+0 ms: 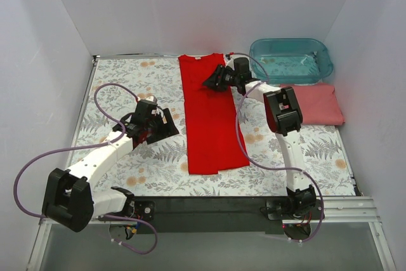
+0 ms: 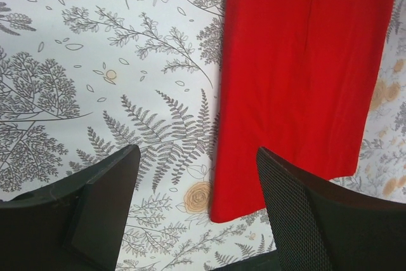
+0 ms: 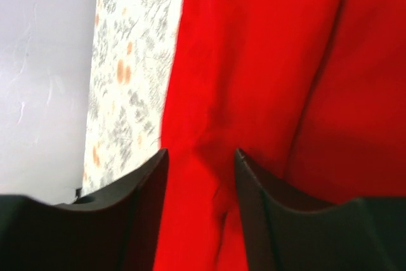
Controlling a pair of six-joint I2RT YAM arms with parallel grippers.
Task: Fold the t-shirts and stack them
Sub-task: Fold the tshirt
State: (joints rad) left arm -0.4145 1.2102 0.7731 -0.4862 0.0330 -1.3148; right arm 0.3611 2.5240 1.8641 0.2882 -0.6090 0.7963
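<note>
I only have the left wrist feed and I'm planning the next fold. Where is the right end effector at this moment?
Observer: The right end effector is over the far, collar end of the red shirt, with its fingers apart and red cloth showing between them.
Operator: And where's the other shirt?
Observer: The pink shirt lies folded flat at the right side, apart from the red one.
Operator: Anything close to it?
Observer: A teal tub sits just behind it, in the far right corner.
</note>
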